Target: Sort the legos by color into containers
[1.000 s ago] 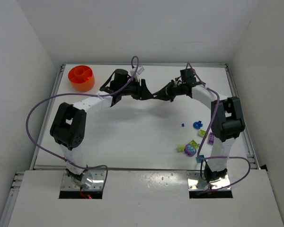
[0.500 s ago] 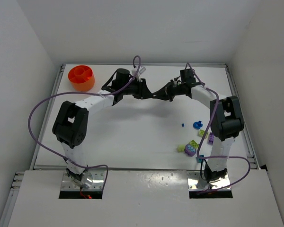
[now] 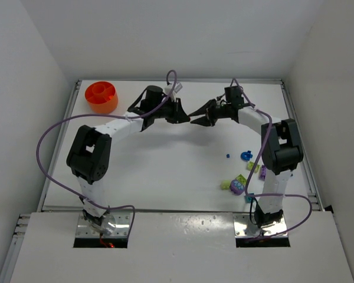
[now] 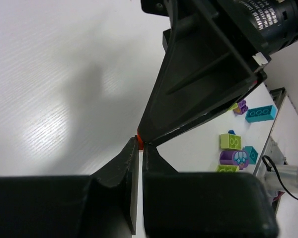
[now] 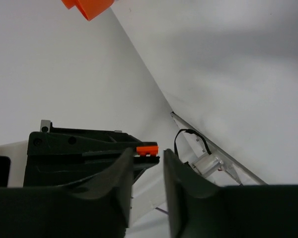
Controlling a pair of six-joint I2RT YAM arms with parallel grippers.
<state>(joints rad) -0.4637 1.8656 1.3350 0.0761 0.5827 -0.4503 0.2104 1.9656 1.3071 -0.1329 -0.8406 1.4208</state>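
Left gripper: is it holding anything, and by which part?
The left gripper pinches a tiny orange lego at its very fingertips, one end poking out.

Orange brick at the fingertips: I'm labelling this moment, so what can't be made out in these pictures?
Left wrist: only a sliver of the orange brick shows past the fingers of the left gripper; its studs are hidden.
Top external: brick too small to see beside the right gripper.
Right wrist: the orange bowl is cut off by the top edge; contents unseen.
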